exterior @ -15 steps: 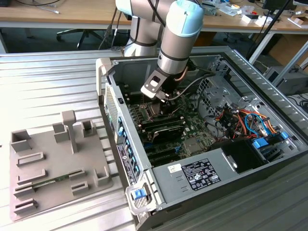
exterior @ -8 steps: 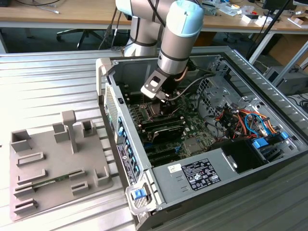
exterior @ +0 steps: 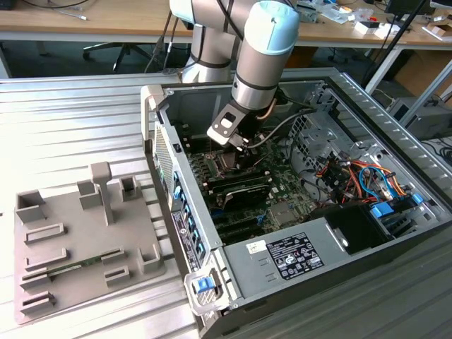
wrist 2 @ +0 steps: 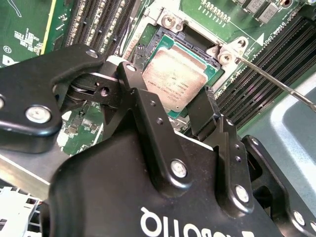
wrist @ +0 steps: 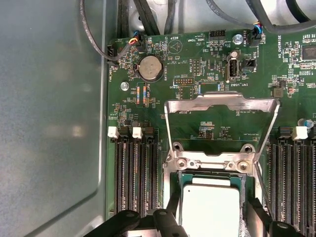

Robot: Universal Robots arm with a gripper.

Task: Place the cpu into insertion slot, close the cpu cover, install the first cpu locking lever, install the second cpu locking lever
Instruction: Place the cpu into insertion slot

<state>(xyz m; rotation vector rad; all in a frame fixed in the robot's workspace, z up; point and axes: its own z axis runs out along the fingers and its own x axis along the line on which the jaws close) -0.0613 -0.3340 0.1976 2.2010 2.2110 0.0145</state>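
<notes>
The cpu, a flat silver-grey square, lies in the insertion slot on the green motherboard. My gripper hangs close over it, open; the black fingers stand on either side of the chip, with small gaps to it in the first wrist view. The cpu cover, a silvery frame with a large window, is swung open and back from its hinge beside the slot. A thin wire locking lever sticks out past the slot's corner. In the exterior view my gripper is inside the open computer case.
Black memory slots flank the socket on both sides. Cables and a coin battery lie beyond the cover. The case wall rises on the exterior view's left, with a grey fixture plate outside it. Coloured drive cables fill the right end.
</notes>
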